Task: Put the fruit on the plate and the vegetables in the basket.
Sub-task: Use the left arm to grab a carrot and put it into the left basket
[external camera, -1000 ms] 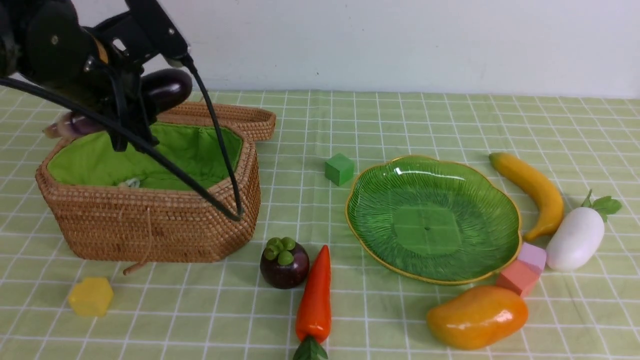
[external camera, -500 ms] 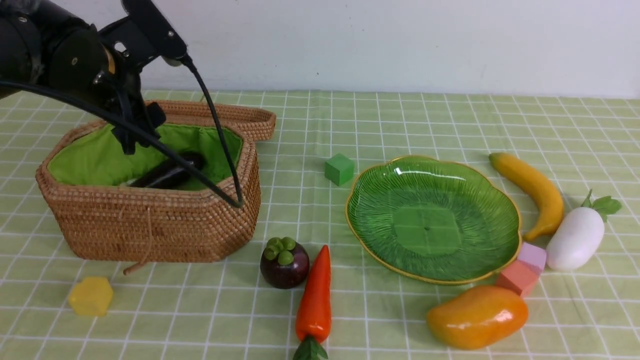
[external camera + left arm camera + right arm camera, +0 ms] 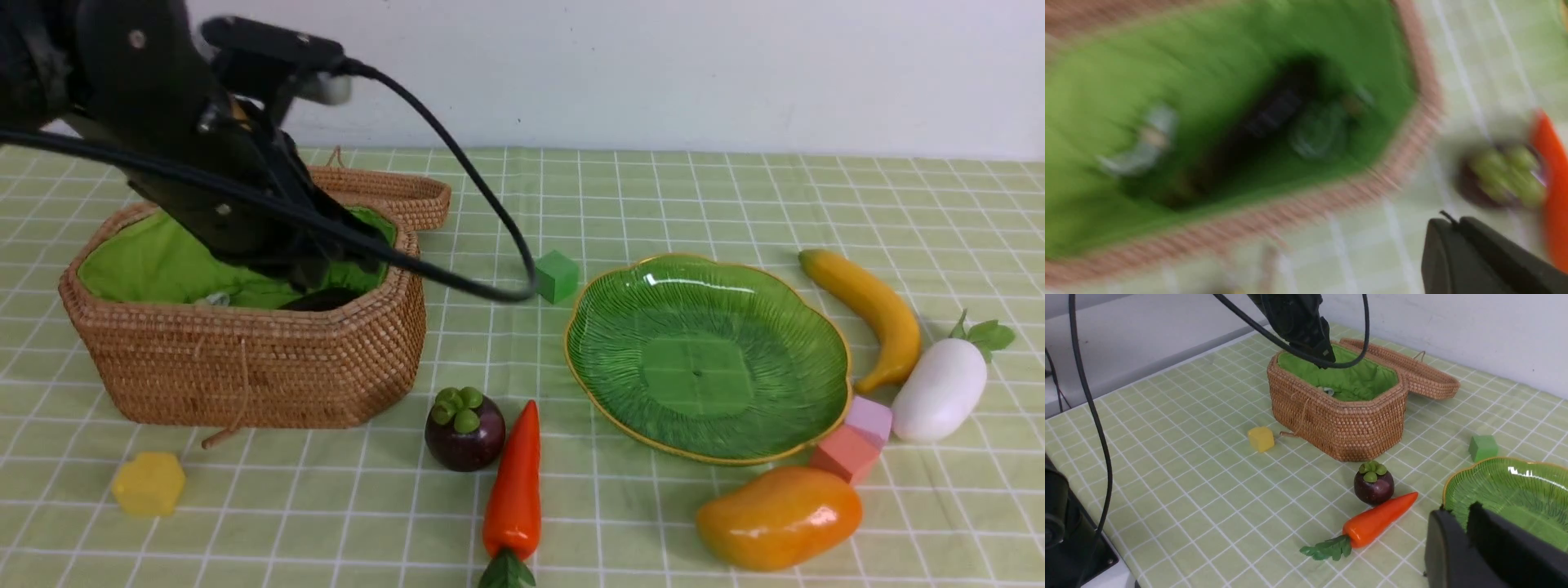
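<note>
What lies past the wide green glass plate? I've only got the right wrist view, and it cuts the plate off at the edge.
Observer: In the front view, a long curved yellow banana lies on the cloth just off the right rim of the green glass plate.
Operator: Any vegetables on that side?
Observer: Yes, a fat white radish with green leaves lies just right of the banana's near end.
Operator: Is anything inside the brown wicker basket?
Observer: The left wrist view is blurred, but it shows a long dark shape, likely the purple eggplant, on the green lining of the brown wicker basket.
</note>
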Action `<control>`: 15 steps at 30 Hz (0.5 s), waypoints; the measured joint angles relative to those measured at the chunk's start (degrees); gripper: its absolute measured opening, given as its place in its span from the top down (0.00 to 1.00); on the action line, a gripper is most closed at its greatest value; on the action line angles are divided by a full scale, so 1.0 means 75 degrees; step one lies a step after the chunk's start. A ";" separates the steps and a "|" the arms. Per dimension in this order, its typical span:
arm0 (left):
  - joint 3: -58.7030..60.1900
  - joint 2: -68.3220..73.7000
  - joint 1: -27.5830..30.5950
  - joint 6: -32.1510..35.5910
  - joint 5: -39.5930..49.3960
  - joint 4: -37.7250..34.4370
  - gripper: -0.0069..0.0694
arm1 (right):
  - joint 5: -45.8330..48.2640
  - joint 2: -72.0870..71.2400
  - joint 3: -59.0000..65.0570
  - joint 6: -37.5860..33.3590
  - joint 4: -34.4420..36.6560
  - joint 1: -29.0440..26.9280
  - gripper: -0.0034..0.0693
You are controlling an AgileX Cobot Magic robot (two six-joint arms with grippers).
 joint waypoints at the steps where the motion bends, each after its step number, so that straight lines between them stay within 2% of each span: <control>1: 0.0075 0.0000 -0.0384 -0.0321 0.0288 -0.0099 0.93 | 0.0104 0.0000 0.0000 0.0103 -0.0042 0.0000 0.83; 3: 0.0176 0.0000 -0.0780 -0.0560 0.0449 -0.0159 0.93 | 0.0240 0.0000 0.0000 0.0228 -0.0113 0.0000 0.83; 4: 0.0349 0.0008 -0.1297 -0.0950 0.0568 -0.0187 0.93 | 0.0459 0.0000 0.0000 0.0525 -0.0271 0.0000 0.83; 9: 0.0607 0.0273 -0.2373 -0.1492 0.0313 -0.0277 0.91 | 0.1284 0.0000 0.0000 0.1524 -0.1023 0.0000 0.83; 11: 0.0607 0.0531 -0.2619 -0.1510 0.0031 -0.0300 0.85 | 0.1619 0.0000 0.0000 0.1764 -0.1376 0.0000 0.83; 15: 0.0607 0.1141 -0.2698 -0.1551 -0.0360 -0.0300 0.66 | 0.2018 0.0000 0.0000 0.1870 -0.1615 0.0000 0.83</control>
